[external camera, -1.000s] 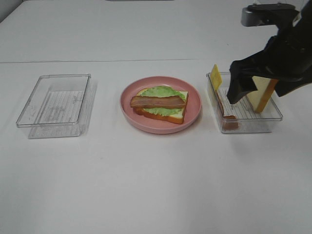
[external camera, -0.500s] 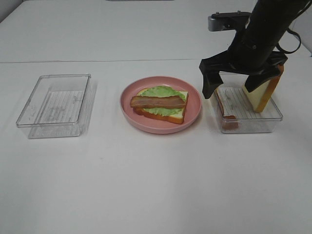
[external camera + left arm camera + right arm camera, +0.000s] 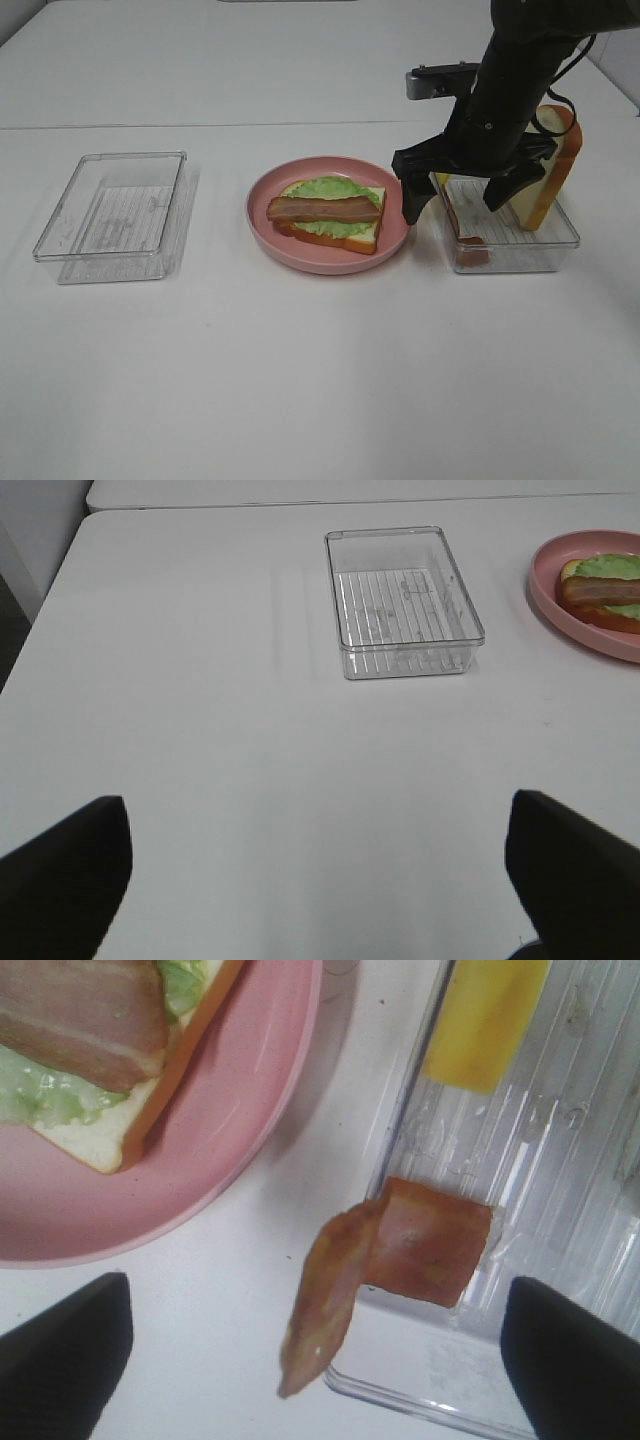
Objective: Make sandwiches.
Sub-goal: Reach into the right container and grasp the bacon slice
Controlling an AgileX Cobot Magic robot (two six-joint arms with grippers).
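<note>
The right gripper (image 3: 455, 205) hung spread wide and empty. Directly below, between its fingers, a bacon strip (image 3: 420, 1250) lapped over the clear tray's (image 3: 520, 250) edge, with the cheese slice (image 3: 485, 1020) just beyond. Beside it, the half-built sandwich (image 3: 325, 212) sat on the pink plate (image 3: 395, 235). The left gripper (image 3: 318, 880) hovered equally wide, holding nothing, over the table (image 3: 200, 780).

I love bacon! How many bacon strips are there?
2. One bacon strip lies on the lettuce on the pink plate; the other leans against the right clear tray wall. The arm may hide more.
</note>
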